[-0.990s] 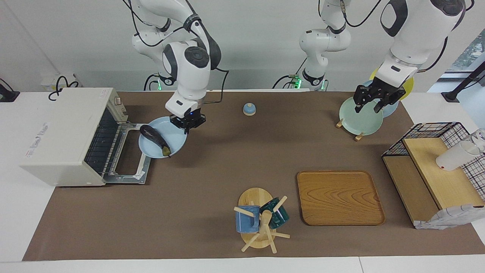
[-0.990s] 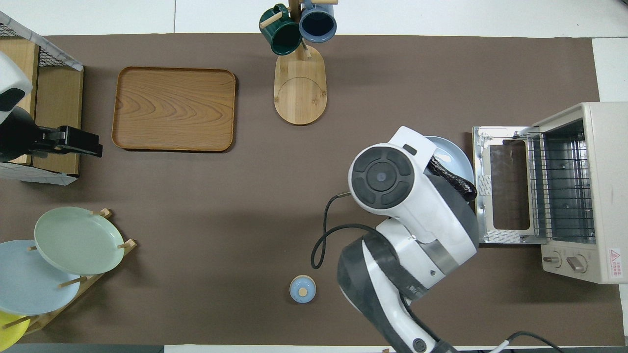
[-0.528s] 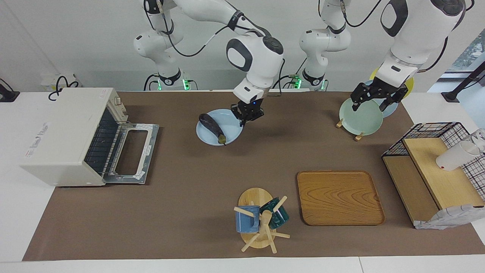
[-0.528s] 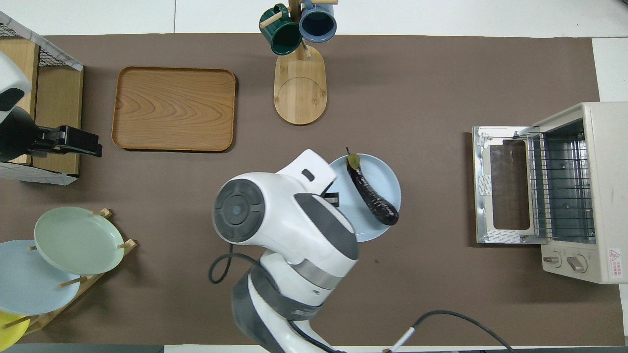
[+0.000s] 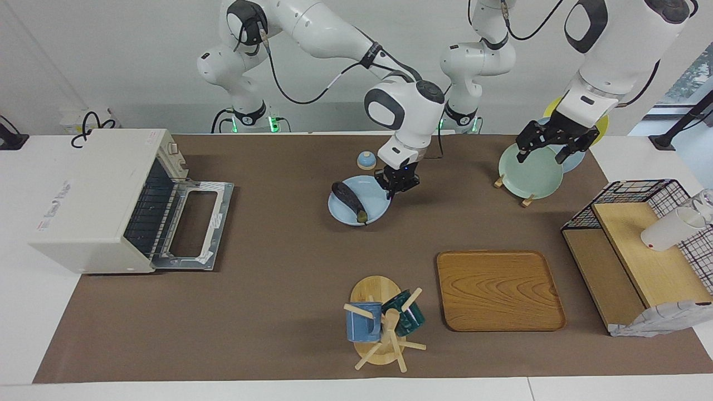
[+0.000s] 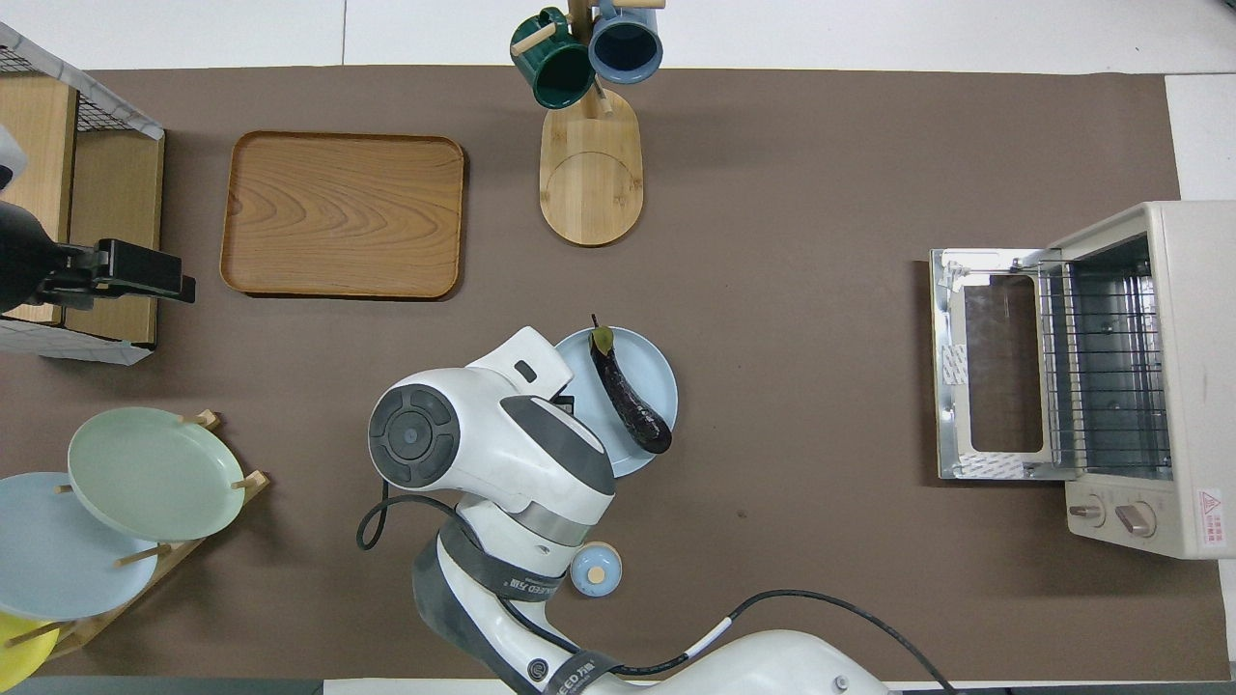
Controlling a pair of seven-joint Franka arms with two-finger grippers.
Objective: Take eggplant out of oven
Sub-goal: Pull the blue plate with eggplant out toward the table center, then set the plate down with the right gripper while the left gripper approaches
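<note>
The dark purple eggplant [image 5: 348, 199] [image 6: 630, 403] lies on a light blue plate [image 5: 369, 215] [image 6: 649, 372] near the middle of the brown mat, well clear of the oven. My right gripper [image 5: 395, 186] is shut on that plate's rim, at the edge toward the left arm's end. I cannot tell whether the plate rests on the mat or hangs just above it. The off-white oven [image 5: 94, 195] [image 6: 1149, 376] stands at the right arm's end of the table. Its door [image 5: 195, 223] is folded down and its wire rack is bare. My left gripper [image 5: 540, 157] [image 6: 159, 275] waits open near the plate rack.
A small blue domed object [image 5: 366, 160] [image 6: 595, 569] sits just nearer to the robots than the plate. Farther out stand a mug tree [image 5: 381, 326] and a wooden tray [image 5: 498, 289]. A plate rack [image 5: 526, 172] and a wire shelf [image 5: 640, 245] fill the left arm's end.
My right arm has carried the plate with the eggplant from in front of the oven door toward the middle of the mat. The left gripper has barely shifted.
</note>
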